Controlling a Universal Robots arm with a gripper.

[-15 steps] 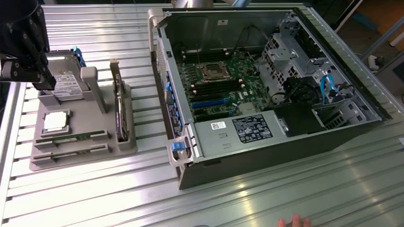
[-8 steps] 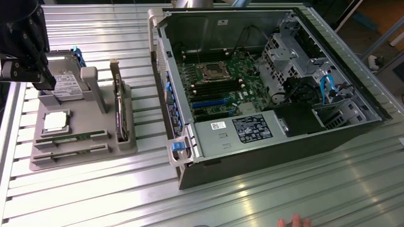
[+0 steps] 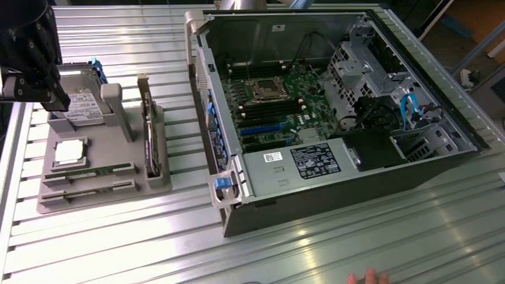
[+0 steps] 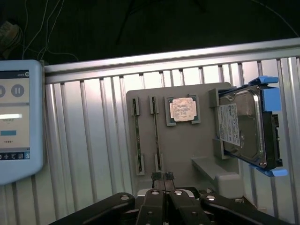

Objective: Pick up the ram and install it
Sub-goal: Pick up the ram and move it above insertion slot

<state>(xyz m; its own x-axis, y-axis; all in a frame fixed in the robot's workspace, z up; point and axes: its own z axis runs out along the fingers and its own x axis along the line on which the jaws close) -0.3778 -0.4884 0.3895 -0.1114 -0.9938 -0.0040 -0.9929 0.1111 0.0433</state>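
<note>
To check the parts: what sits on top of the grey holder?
The ram, a processor chip, a hard drive and an expansion card. The tool covers part of the hard drive.

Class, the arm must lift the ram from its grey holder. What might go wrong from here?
The gripper is shut; lowered like this, it may hit the ram instead of straddling it. A second stick lies beside it and might get nudged. The processor sits close too.
</note>
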